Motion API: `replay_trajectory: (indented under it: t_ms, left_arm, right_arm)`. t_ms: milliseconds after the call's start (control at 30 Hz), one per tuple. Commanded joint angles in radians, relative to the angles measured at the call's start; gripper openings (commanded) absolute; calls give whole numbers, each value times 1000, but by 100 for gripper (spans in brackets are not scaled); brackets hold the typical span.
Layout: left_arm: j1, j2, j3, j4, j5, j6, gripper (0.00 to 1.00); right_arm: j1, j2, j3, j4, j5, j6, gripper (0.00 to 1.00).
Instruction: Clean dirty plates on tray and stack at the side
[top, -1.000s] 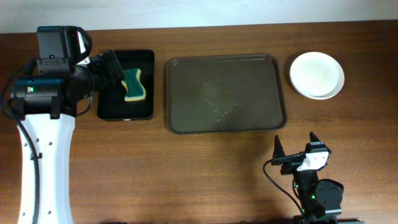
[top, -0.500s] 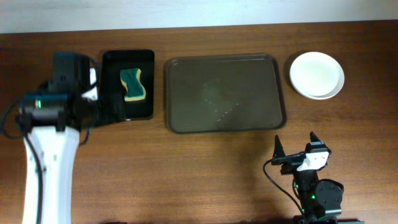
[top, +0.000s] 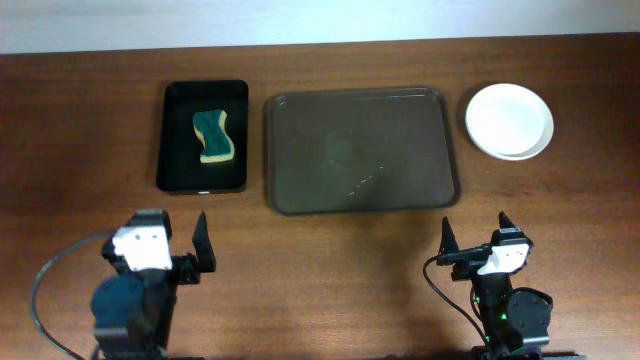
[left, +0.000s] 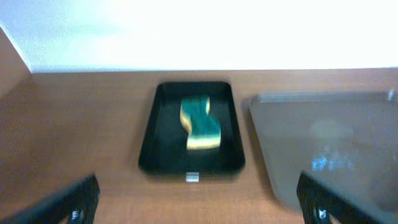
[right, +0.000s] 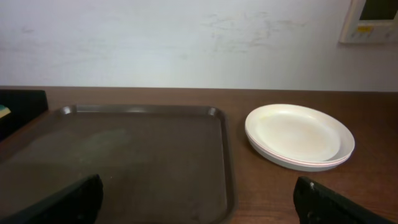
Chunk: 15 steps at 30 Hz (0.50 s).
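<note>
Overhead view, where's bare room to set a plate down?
The brown tray is bare inside. Open wood lies left of the black tray and along the front below both trays. Tight: the gap between trays, and around the sponge.

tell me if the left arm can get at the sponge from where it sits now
Probably yes. The left hand is open and faces the sponge, which lies uncovered in the black tray straight ahead. Nothing stands between them.
</note>
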<state>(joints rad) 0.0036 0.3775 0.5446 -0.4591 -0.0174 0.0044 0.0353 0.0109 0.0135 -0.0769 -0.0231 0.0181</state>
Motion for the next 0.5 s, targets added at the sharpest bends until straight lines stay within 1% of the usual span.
replay_trajectory:
  t_ms: [0, 167, 200, 267, 367, 467]
  left_arm:
    - [6, -135, -187, 151, 14, 19, 99]
    - [6, -261, -370, 409, 14, 19, 100]
    - [6, -295, -431, 503, 14, 19, 99]
    - [6, -317, -477, 574, 14, 19, 99]
    - [6, -343, -533, 650, 7, 19, 99]
    - [7, -369, -536, 615, -34, 19, 99]
  right_arm:
    - [-3, -7, -8, -2, 6, -7, 98]
    - [-3, -7, -8, -2, 6, -7, 98]
    - [-3, -7, -8, -2, 6, -7, 98]
    - [-3, -7, -8, -2, 6, -7, 98]
    - [-3, -7, -8, -2, 6, -7, 98]
    - [-3, -7, -8, -2, 6, -7, 98]
